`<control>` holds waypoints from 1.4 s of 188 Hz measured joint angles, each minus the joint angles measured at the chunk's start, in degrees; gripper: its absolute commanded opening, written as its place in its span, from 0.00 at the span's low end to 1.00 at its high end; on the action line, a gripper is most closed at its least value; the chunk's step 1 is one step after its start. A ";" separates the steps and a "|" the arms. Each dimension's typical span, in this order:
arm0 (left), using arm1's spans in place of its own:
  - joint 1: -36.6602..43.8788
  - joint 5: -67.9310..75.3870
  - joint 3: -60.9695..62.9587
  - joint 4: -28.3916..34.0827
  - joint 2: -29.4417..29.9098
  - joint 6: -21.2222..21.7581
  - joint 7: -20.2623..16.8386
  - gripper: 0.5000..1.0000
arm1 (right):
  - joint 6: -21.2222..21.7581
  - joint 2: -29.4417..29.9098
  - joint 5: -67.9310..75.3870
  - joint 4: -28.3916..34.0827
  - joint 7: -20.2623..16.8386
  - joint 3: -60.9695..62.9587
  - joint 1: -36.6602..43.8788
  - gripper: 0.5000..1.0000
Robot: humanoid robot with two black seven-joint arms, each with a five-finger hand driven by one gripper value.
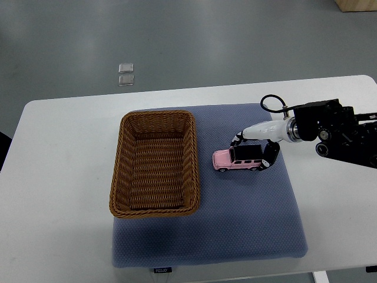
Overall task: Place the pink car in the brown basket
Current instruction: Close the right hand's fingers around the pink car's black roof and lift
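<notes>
A pink toy car with a black roof sits on the blue mat, to the right of the brown wicker basket. The basket holds nothing. My right hand comes in from the right edge and is over the car's rear half. Its fingers curl down around the car's roof and back end, touching it. The car's wheels still rest on the mat. The left arm is out of view.
The blue mat lies on a white table. Two small clear squares lie on the grey floor beyond the table's far edge. A wooden corner shows at the top right.
</notes>
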 measured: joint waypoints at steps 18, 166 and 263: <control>0.00 0.00 -0.01 0.00 0.00 0.01 0.00 1.00 | 0.18 0.62 0.27 0.00 0.00 0.00 0.00 0.78; 0.01 0.00 -0.02 0.02 0.00 0.02 0.00 1.00 | 1.22 1.40 13.20 0.30 -8.89 0.18 0.95 0.53; 0.00 0.00 0.00 0.01 0.00 0.00 0.00 1.00 | 1.75 1.68 12.94 0.99 -6.87 0.21 1.54 0.00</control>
